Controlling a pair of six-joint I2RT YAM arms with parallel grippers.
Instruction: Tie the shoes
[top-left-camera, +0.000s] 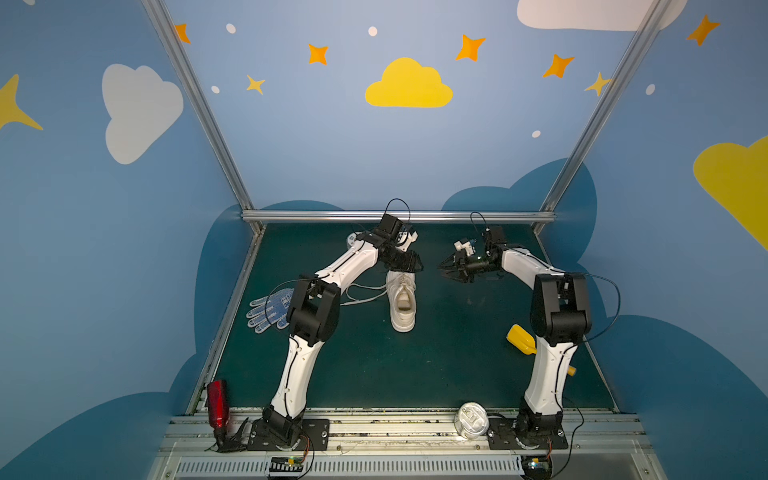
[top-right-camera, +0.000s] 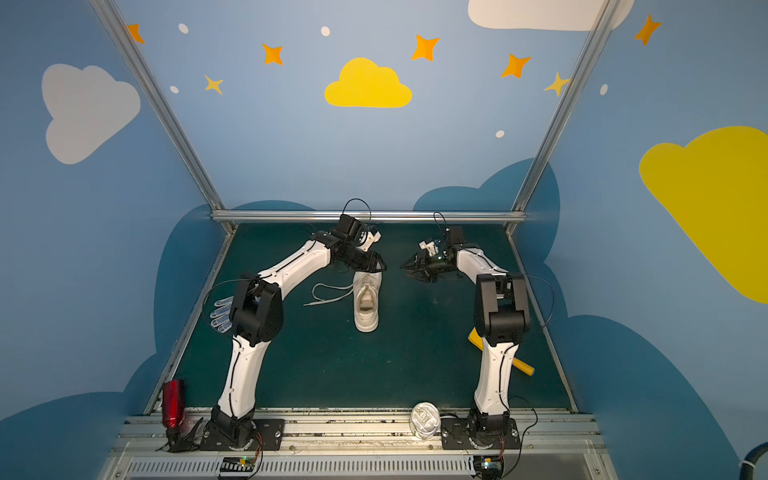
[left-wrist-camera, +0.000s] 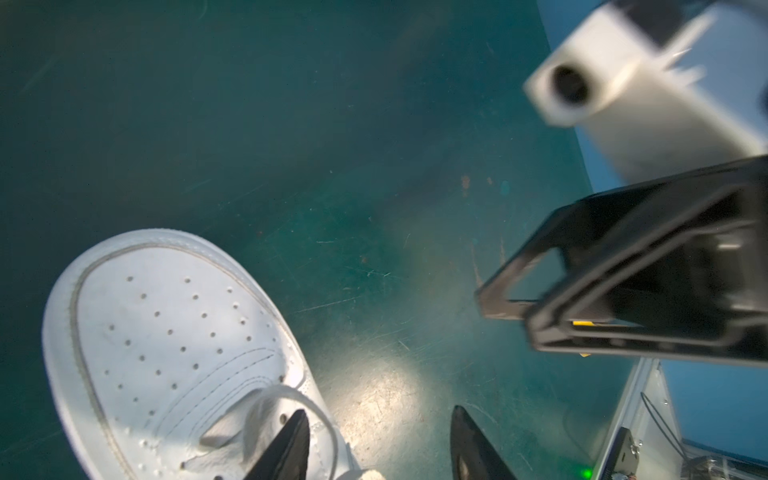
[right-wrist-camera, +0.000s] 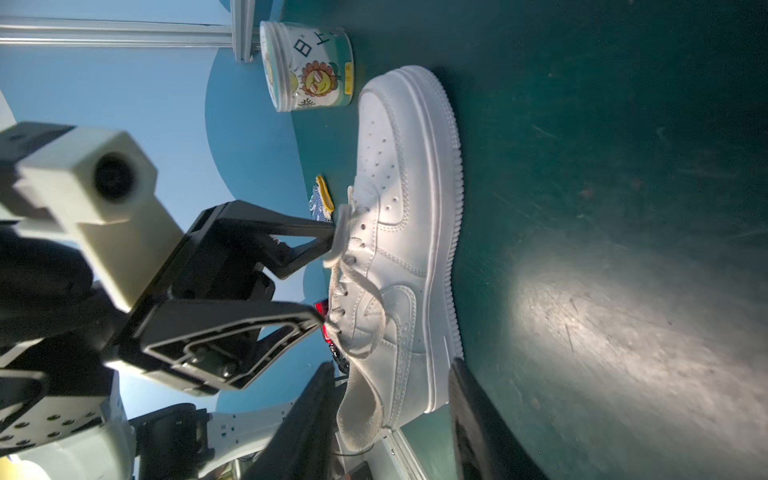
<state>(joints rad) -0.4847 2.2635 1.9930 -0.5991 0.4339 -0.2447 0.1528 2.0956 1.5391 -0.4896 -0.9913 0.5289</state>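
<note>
A white low-top shoe (top-left-camera: 402, 301) (top-right-camera: 366, 303) stands on the green mat, toe toward the back. Its long laces (top-left-camera: 361, 295) (top-right-camera: 328, 293) trail loose to the left. My left gripper (top-left-camera: 417, 266) (top-right-camera: 380, 266) hovers just above the toe end of the lacing. It is open with nothing between its fingers (left-wrist-camera: 291, 444). In the left wrist view the gripper (left-wrist-camera: 379, 411) has a lace loop (left-wrist-camera: 291, 392) beside one finger, next to the toe (left-wrist-camera: 166, 332). My right gripper (top-left-camera: 444, 270) (top-right-camera: 405, 268) (right-wrist-camera: 390, 365) hangs open to the right of the shoe (right-wrist-camera: 407, 249), empty.
A white glove with blue dots (top-left-camera: 268, 311) lies left, partly under the left arm. A yellow object (top-left-camera: 521, 338) lies by the right arm. A red bottle (top-left-camera: 217, 403) and a silver can (top-left-camera: 471, 419) sit at the front rail. A printed tub (right-wrist-camera: 307, 66) stands behind the shoe.
</note>
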